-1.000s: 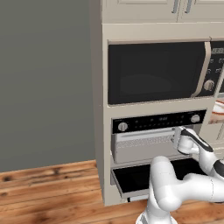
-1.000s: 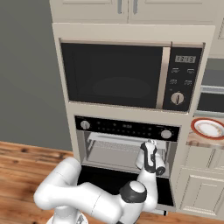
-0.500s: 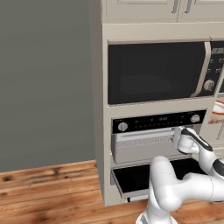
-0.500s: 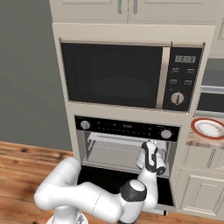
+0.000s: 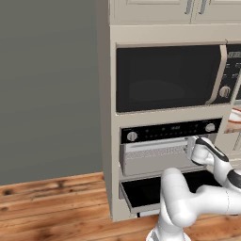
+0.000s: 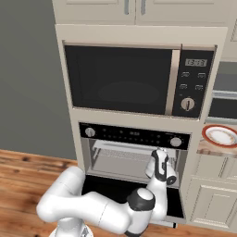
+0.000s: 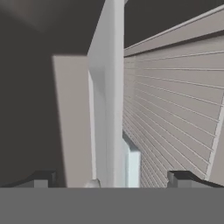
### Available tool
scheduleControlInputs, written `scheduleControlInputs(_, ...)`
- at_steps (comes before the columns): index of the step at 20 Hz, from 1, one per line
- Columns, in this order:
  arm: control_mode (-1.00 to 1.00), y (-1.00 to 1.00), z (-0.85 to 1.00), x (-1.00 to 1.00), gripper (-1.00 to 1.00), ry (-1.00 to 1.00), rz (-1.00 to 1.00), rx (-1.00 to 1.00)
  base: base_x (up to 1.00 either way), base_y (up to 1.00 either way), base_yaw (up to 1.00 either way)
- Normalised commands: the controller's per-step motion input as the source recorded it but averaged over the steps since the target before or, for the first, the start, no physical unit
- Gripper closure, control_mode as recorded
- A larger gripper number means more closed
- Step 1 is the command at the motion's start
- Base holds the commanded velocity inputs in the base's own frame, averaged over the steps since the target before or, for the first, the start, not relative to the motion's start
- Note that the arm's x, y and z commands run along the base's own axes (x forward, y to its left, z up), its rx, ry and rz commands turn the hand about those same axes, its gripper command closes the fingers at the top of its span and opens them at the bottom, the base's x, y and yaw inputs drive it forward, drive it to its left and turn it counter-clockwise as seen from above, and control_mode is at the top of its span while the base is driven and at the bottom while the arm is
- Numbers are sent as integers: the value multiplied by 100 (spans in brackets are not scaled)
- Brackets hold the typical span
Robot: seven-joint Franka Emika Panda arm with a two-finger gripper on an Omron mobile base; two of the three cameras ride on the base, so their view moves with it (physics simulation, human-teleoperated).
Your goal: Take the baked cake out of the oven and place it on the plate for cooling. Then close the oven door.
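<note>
Evidently little is done: the oven door (image 6: 134, 194) hangs down, the wide-spread, empty claw (image 7: 109, 183) reaches into the oven (image 6: 134, 155), the plate (image 6: 220, 135) bare.

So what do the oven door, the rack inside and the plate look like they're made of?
Oven door: dark glossy panel, likely glass, in a grey frame. Rack: thin pale parallel bars, probably metal wire. Plate: smooth red-orange rim and white centre, possibly glazed ceramic; the render leaves it open.
</note>
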Motion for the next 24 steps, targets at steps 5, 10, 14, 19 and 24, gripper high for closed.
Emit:
scheduleControlInputs(5, -100, 6, -49, 0, -100, -8, -2, 0, 0, 0, 0)
scheduleControlInputs(10, -100, 3, -50, 0, -100, -7, -1, 0, 0, 0, 0)
scheduleControlInputs(14, -100, 6, -53, 0, -100, -6, -1, 0, 0, 0, 0)
scheduleControlInputs(19, -100, 2, -32, 0, 100, -3, 0, 0, 0, 0, 0)
scheduleControlInputs(24, -100, 0, -11, 0, 100, 0, 0, 0, 0, 0, 0)
